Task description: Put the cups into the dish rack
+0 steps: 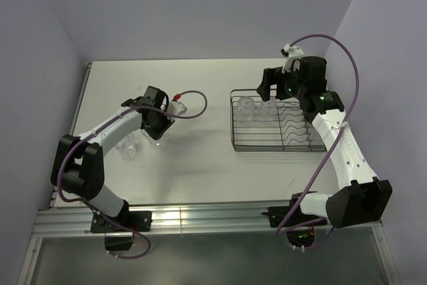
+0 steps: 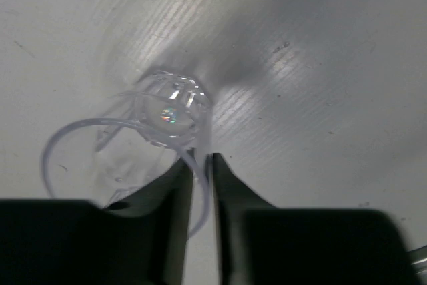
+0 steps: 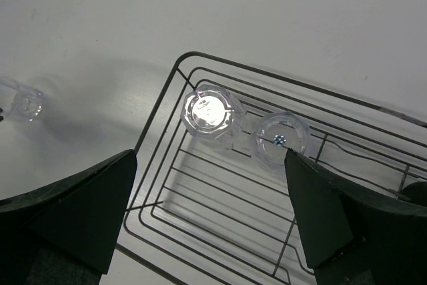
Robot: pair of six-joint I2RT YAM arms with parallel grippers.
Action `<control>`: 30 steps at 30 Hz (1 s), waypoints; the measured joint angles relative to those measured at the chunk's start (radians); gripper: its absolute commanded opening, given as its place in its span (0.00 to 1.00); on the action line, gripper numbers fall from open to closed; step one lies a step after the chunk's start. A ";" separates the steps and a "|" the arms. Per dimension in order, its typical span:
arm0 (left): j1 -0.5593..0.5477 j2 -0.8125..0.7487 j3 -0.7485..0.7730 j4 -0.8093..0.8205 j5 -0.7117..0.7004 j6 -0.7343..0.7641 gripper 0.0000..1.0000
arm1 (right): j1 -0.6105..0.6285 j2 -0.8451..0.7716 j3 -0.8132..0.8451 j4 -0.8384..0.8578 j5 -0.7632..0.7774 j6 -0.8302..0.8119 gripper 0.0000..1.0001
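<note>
A clear faceted cup point(image 2: 168, 113) is seen end-on in the left wrist view, its open rim towards the camera. My left gripper point(image 2: 202, 159) has its jaws drawn close together, with the cup's thin rim wall pinched between them. Seen from above, the left gripper point(image 1: 159, 130) is low over the left part of the table. The dish rack point(image 1: 293, 143) lies at the right, and two clear cups point(image 1: 247, 107) point(image 1: 265, 110) stand in its left end. My right gripper point(image 3: 211, 155) hangs wide open above the rack point(image 3: 167, 185), holding nothing.
One more clear cup stands on the table beside my left forearm. One clear cup point(image 3: 23, 103) shows far left in the right wrist view. The walls close in on both sides of the table.
</note>
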 measured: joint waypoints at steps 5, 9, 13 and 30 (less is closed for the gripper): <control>0.000 0.000 -0.003 -0.006 0.022 -0.012 0.00 | 0.009 -0.005 -0.043 0.045 -0.038 0.051 1.00; 0.006 0.000 0.013 -0.034 0.061 -0.057 0.00 | 0.024 -0.014 -0.077 0.092 -0.072 0.103 1.00; 0.034 -0.010 0.094 -0.079 0.162 -0.136 0.00 | 0.027 -0.014 -0.077 0.154 -0.112 0.177 1.00; 0.257 -0.631 -0.024 0.705 0.591 -0.880 0.00 | 0.067 0.047 -0.075 0.734 -0.351 0.852 1.00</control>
